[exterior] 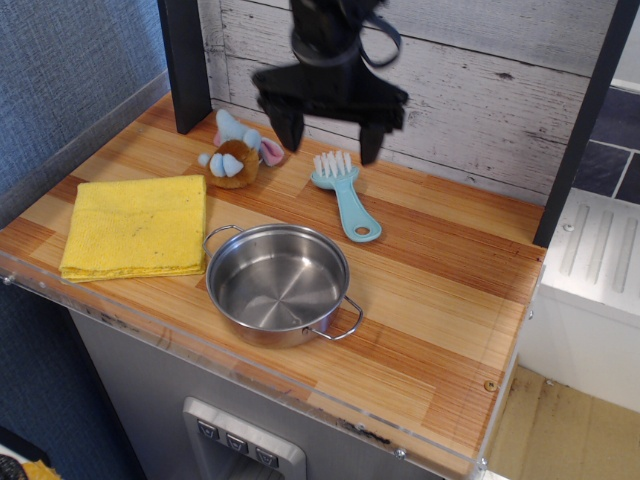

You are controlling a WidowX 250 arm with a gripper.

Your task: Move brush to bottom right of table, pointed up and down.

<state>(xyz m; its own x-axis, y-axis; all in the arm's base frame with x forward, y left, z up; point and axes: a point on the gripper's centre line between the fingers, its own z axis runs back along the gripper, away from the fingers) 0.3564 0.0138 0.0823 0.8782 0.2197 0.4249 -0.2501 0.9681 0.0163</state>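
Note:
The light turquoise brush (344, 194) lies flat on the wooden table (440, 290) near the back wall, white bristles toward the wall and the holed handle end pointing toward the front right. My black gripper (329, 141) hangs just above and behind the brush head, open, with one finger (290, 128) to the left of the bristles and the other to the right. It holds nothing.
A steel pot (279, 283) with two loop handles sits in front of the brush. A yellow cloth (135, 226) lies at the left. A small plush toy (236, 153) sits by the back wall. A black post (184, 62) stands at the back left. The table's right edge drops off.

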